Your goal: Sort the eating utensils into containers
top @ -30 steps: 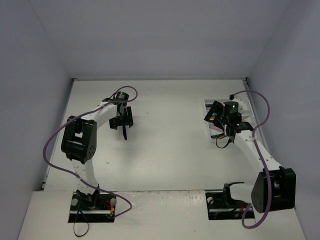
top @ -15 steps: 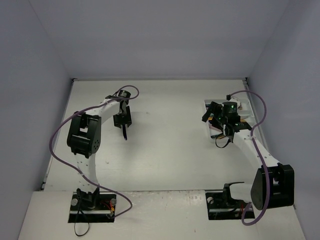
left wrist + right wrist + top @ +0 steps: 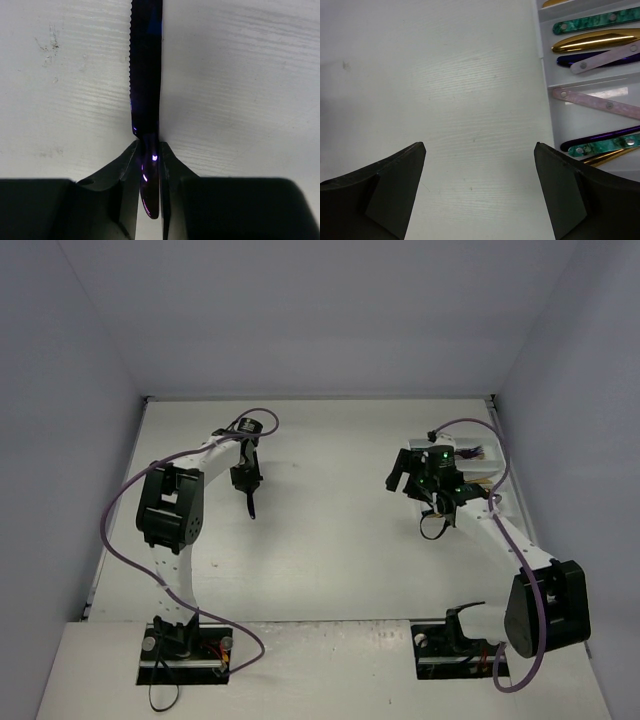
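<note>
**Surface** (image 3: 330, 540): white, matte and flat, with fine parallel grain lines and a few faint grey scuffs (image 3: 50, 45).

Items lying directly on it:
1. One knife (image 3: 146, 65), glossy dark blue-purple with one serrated edge. It lies flat in the left half, well apart from the tray.
2. One tray (image 3: 546, 85), white plastic, divided into long parallel compartments. It sits at the far right of the surface, near the right wall.

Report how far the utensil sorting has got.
Done: several utensils lie in the white tray, gold, teal and purple among them. In hand: the left end effector is shut on a dark knife lying on the table. Left: carry it to the tray; the right end effector hangs open, empty.
</note>
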Controlling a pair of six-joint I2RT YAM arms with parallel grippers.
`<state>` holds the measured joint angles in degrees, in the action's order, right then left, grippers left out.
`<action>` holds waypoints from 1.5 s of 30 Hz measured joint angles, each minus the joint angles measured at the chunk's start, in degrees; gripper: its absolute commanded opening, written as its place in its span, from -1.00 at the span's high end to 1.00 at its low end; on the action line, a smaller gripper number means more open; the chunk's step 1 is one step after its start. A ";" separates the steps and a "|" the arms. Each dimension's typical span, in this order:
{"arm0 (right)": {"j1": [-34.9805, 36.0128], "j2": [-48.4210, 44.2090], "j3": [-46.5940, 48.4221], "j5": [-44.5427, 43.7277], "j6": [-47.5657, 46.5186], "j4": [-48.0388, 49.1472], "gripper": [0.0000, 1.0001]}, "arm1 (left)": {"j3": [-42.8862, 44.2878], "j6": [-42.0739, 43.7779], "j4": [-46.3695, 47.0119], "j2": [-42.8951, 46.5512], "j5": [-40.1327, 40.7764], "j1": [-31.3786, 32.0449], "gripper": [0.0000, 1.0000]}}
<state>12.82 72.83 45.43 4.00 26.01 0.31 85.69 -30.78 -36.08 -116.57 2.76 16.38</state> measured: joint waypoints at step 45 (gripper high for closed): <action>27.73 21.77 17.37 16.34 -2.29 22.81 0.41 | -13.10 -15.94 18.48 31.58 -10.66 11.84 1.00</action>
<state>40.56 94.61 62.80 20.33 23.72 23.12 72.59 -46.72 -17.60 -84.99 -7.90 28.22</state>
